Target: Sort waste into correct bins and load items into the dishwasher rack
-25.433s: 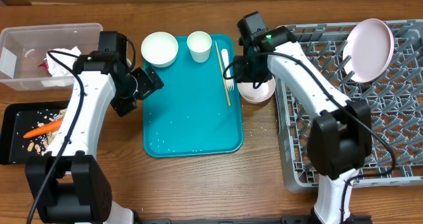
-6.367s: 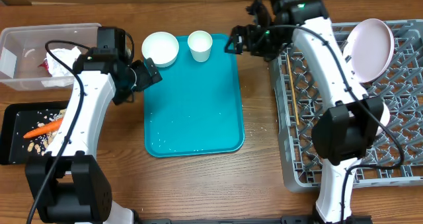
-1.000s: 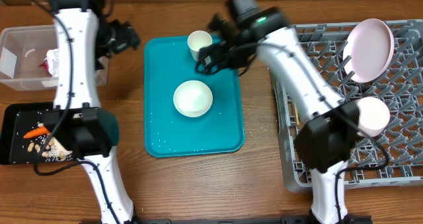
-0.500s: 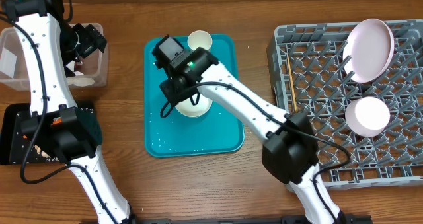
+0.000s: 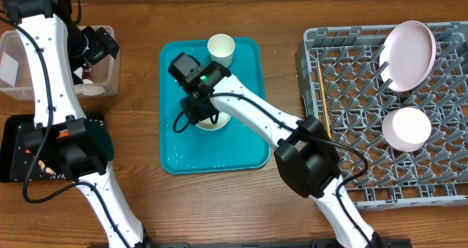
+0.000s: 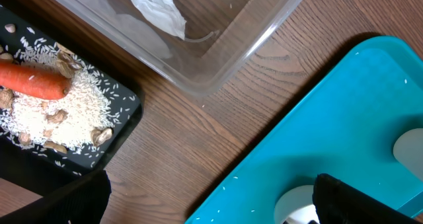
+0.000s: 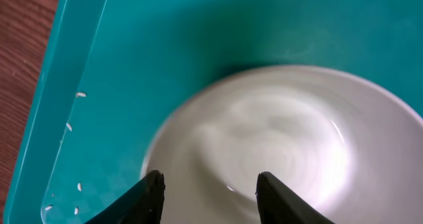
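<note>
Bowl pickup beginning: the right arm is back from the rack and over the last bowl.

The small round white bowl [image 5: 219,121] sits mid-table on the flat teal plastic serving tray [image 5: 219,154]. A second ago it lay uncovered. The right gripper [image 7: 211,196] has since dropped over its left side, fingers apart, one at the rim and one above the hollow, nothing clamped yet. Its twin bowl [image 5: 407,128] now stands by the round pale pink plate [image 5: 409,54] in the large grey plastic grid rack [image 5: 344,167] at the right edge, so probably only this bowl and the small white cup [image 5: 221,49] remain to load. The left gripper [image 5: 97,44] has pulled away to the clear plastic tub [image 5: 18,87] at the far-left corner, fingers spread and empty.
</note>
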You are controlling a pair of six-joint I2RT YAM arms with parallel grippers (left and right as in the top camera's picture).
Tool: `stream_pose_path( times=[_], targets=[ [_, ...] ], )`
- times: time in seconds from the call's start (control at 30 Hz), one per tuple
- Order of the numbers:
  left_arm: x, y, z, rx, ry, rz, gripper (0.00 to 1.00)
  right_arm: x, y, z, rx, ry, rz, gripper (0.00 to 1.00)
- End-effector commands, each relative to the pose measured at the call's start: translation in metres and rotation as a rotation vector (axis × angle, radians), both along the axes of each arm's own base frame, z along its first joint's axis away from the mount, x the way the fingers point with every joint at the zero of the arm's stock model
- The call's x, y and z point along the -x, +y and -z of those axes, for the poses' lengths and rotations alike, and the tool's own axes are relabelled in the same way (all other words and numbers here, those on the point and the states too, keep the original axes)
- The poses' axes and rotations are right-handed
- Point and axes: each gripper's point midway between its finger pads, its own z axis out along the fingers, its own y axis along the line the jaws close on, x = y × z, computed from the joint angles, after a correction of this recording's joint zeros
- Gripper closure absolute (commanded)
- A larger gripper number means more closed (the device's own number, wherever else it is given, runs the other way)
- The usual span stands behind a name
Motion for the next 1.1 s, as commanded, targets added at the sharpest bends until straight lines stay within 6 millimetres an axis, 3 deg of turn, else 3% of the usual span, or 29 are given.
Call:
stream_pose_path(
  times=[0.0, 0.37, 0.63, 0.77, 0.93, 1.07],
  targets=[
    [0.001, 0.001, -0.011, -0.019, -0.023, 0.016, 0.00, 0.016, 0.012, 0.011, -0.001, 0.025, -0.028, 0.51],
    [0.001, 0.001, -0.011, -0.022, -0.022, 0.016, 0.00, 0.016, 0.012, 0.009, 0.014, 0.021, -0.030, 0.47],
    [0.000, 0.002, -0.011, -0.024, -0.025, 0.015, 0.00, 0.011, 0.011, -0.042, -0.011, 0.003, -0.018, 0.41],
    [0.001, 0.003, -0.011, -0.030, -0.023, 0.014, 0.00, 0.021, 0.020, -0.061, -0.065, 0.040, -0.043, 0.40],
    [0.000, 0.003, -0.011, -0.031, -0.027, 0.014, 0.00, 0.034, 0.030, -0.051, -0.082, 0.084, -0.072, 0.40],
    [0.000, 0.003, -0.011, -0.031, -0.027, 0.015, 0.00, 0.042, 0.031, -0.019, -0.039, 0.086, -0.086, 0.40]
  ],
)
